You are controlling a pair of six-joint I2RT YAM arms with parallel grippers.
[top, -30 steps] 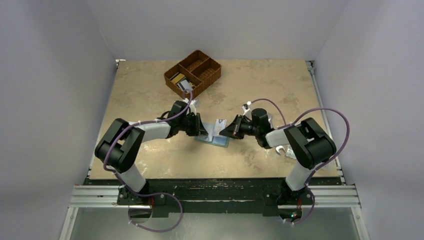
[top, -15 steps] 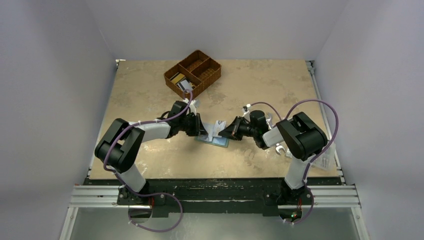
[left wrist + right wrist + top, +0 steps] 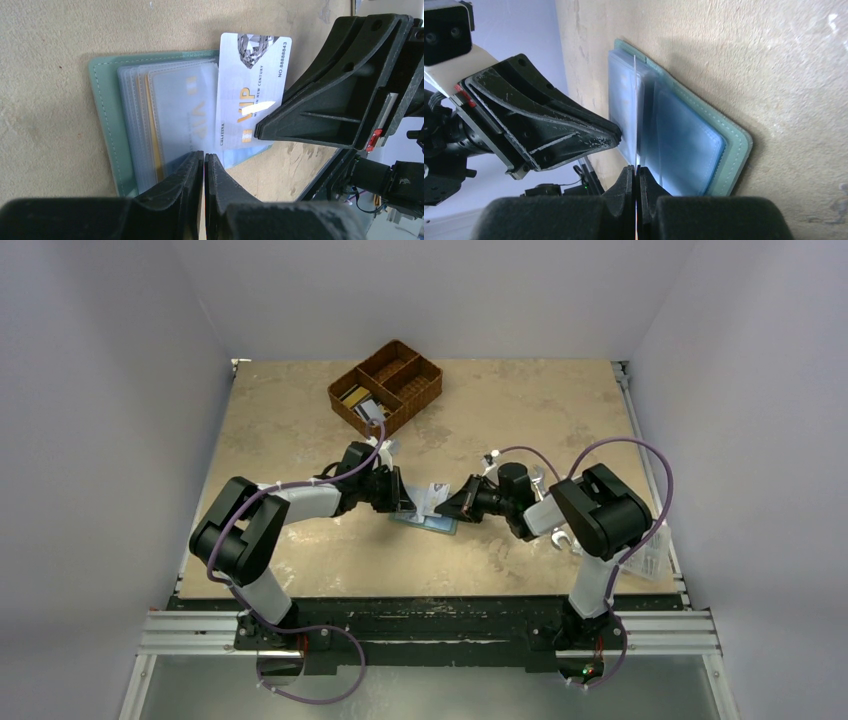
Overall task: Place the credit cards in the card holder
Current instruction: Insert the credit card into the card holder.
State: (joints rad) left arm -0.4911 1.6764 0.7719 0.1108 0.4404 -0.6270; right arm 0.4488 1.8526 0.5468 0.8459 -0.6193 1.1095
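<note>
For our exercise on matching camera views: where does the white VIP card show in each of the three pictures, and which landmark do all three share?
Top external: white VIP card at the table's centre, between the two arms' tips.
Left wrist: upper middle, face-on, print readable.
Right wrist: centre, edge-on, a thin pale line.
Shared landmark: the teal card holder under the card.

Left tool [image 3: 204,156], right tool [image 3: 636,170] crowd card holder [image 3: 102,110]; basket [image 3: 412,406] well behind.

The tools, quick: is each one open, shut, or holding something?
Left tool: shut on the card holder.
Right tool: shut on the white card.
</note>
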